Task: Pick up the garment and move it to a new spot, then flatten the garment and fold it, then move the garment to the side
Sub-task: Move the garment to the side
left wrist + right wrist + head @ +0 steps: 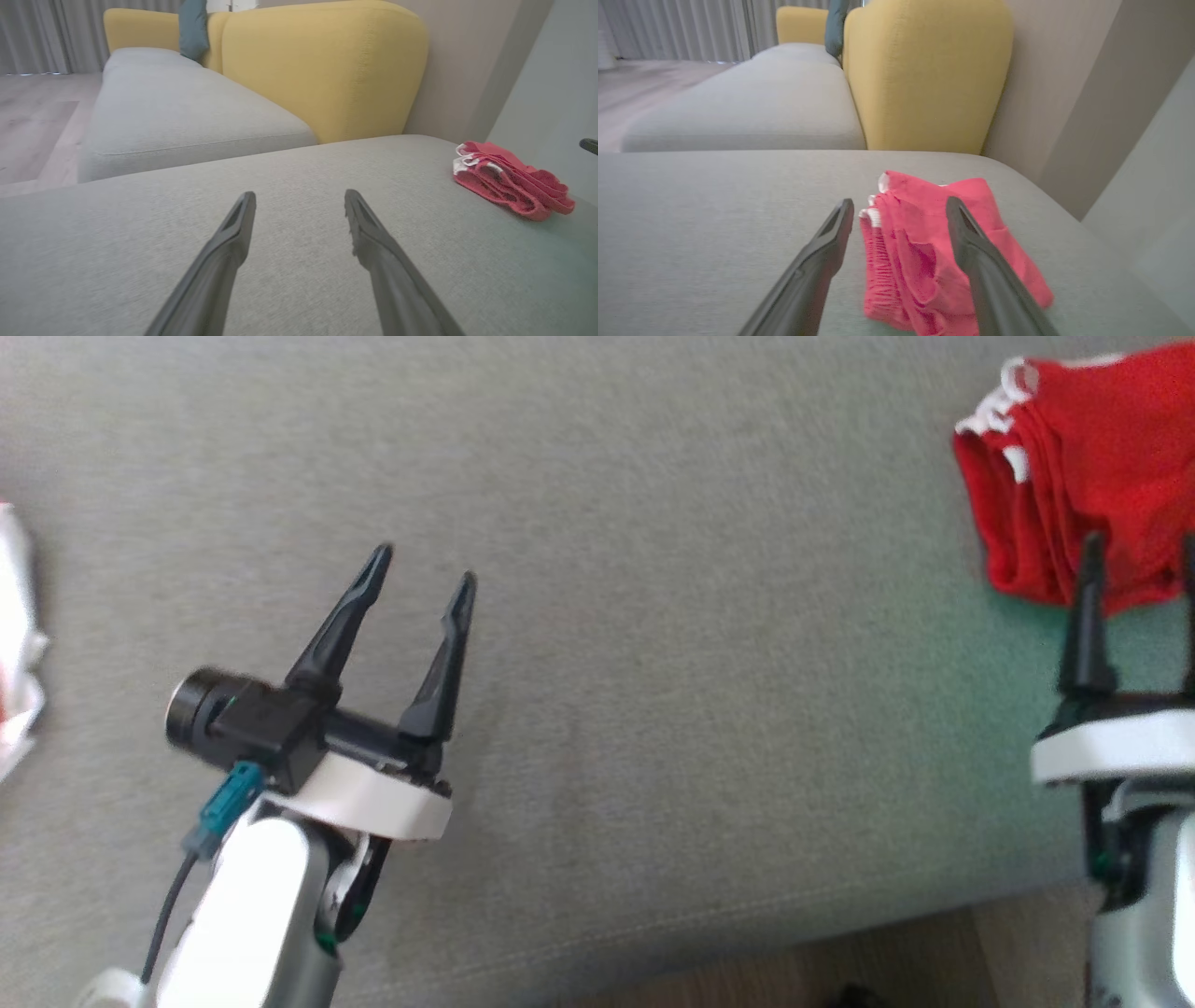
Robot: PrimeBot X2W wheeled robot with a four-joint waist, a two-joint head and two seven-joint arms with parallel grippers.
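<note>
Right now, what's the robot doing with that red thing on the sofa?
A two-armed robot is working on a red garment, which lies folded in a bundle toward the right side of the grey sofa cushion. The right pincer is open and points at the bundle without gripping it. The left pincer is open too, over bare cushion, holding nothing. The garment looks folded and set aside.

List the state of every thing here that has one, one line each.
red garment, folded into a bundle, lying on the grey cushion, not gripped.
left pincer, open, empty, over bare cushion.
right pincer, open, empty, fingers apart at the garment's near edge.
teal pillow, upright against the yellow backrest.
white item, crumpled at the head view's left edge, too blurred to identify.
</note>
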